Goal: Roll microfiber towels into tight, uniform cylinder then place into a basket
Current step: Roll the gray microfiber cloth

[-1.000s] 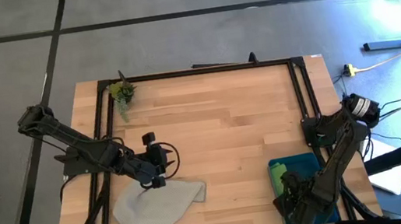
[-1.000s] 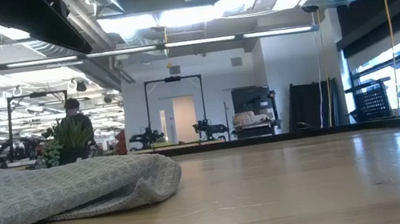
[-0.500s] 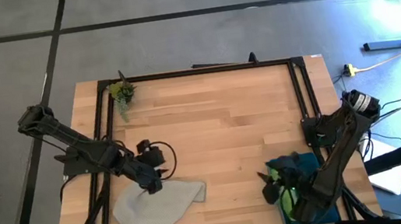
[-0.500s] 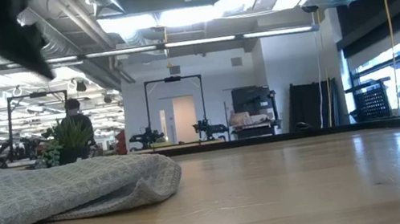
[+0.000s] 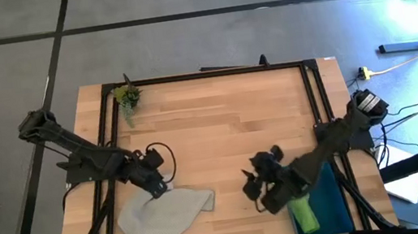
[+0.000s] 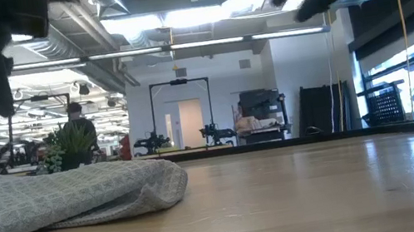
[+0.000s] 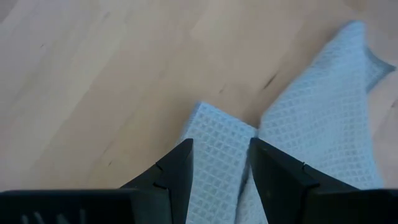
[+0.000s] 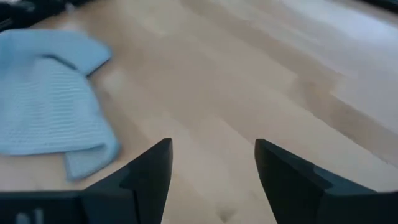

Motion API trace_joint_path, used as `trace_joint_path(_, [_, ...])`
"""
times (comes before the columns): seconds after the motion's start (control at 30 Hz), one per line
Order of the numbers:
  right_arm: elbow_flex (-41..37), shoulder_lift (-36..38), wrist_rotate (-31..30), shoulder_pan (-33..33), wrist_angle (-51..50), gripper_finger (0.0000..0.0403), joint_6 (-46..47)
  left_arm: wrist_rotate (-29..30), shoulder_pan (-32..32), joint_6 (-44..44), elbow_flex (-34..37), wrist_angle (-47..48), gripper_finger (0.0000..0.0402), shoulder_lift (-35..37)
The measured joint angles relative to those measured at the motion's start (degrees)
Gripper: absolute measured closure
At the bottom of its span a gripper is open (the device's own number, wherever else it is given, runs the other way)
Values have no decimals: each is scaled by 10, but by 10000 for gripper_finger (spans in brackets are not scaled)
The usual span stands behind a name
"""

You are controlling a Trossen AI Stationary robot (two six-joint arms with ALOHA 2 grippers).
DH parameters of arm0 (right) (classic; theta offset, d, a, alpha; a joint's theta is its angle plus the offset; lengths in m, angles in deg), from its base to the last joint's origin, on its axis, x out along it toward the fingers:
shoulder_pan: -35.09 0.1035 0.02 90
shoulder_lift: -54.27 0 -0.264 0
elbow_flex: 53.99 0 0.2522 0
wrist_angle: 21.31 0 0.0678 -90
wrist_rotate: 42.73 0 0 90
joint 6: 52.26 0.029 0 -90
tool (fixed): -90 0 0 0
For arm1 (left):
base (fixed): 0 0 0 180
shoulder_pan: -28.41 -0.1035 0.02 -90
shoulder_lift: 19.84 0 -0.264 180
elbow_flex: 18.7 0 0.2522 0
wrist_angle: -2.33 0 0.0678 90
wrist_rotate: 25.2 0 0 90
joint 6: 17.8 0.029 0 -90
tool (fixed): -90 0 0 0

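Observation:
The pale grey-beige towel (image 5: 161, 215) lies crumpled and flat on the table at the near left; it also shows in the low view (image 6: 52, 197). My left gripper (image 5: 156, 188) is open just above the towel's far corner (image 7: 217, 140), one finger on each side of it. The lime green towel (image 5: 305, 215) lies rolled in the teal basket (image 5: 330, 190) at the near right. My right gripper (image 5: 253, 186) is open and empty over bare table, left of the basket; its wrist view looks toward the grey towel (image 8: 46, 112).
A small green plant sprig (image 5: 126, 96) stands at the table's far left corner. A black frame rail (image 5: 211, 74) runs along the far edge and both sides. The middle and far part of the wooden table (image 5: 226, 123) is bare.
My right gripper has come up out of the basket and gone toward the table's left, over bare wood; the green towel stays behind in the basket. My left gripper has moved a little toward the near edge and down toward the grey towel's far corner.

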Motion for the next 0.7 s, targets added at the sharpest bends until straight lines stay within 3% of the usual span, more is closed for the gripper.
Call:
trace_joint_path(0.17, [0,0,86,-44,144,175,-172,-74,-66,36,34,-8,253,0])
trace_joint_path(0.3, [0,0,113,-57,216,175,-264,-127,-113,104,63,-45,253,0])
trace_joint_path(0.7, [0,0,160,-58,225,175,-311,-192,-186,255,129,-150,253,0])
